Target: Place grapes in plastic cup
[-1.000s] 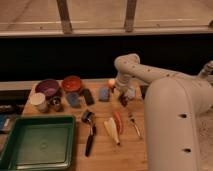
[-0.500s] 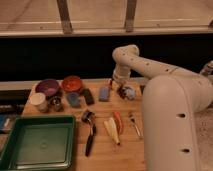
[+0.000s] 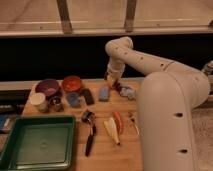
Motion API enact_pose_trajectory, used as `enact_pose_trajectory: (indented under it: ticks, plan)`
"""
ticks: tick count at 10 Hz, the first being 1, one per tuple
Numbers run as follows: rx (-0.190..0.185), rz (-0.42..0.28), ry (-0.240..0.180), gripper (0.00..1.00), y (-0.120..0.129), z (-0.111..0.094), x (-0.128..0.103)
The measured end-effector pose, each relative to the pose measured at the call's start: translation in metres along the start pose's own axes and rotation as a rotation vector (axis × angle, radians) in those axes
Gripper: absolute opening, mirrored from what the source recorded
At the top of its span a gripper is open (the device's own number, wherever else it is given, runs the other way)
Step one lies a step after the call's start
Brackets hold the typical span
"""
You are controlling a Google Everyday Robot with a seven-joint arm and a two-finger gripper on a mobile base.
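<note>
- Camera view: gripper (image 3: 112, 80) well right of plastic cup (image 3: 73, 99); grip state unclear.
- Seemingly there too, grapes (image 3: 117, 85): light, soft, bruisable; pinch gently across the bunch.

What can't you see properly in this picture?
All in the camera view:
Dark lump by the end effector, at the back of the table: too small and dim to tell if it is the grapes, or if it is held.
Blue cup: too small to see inside.
Table's right side: hidden behind the robot's arm.
Green tray: left corner cut off by the picture's edge.
</note>
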Motion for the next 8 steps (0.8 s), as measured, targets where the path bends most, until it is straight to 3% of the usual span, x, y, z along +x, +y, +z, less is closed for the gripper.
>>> enact_pose_trajectory:
  ticks: [4, 8]
  plan:
    - [0.008, -0.099, -0.04, 0.0, 0.027, -0.024, -0.027]
    - [-0.059, -0.225, -0.065, 0.0, 0.077, -0.024, -0.074]
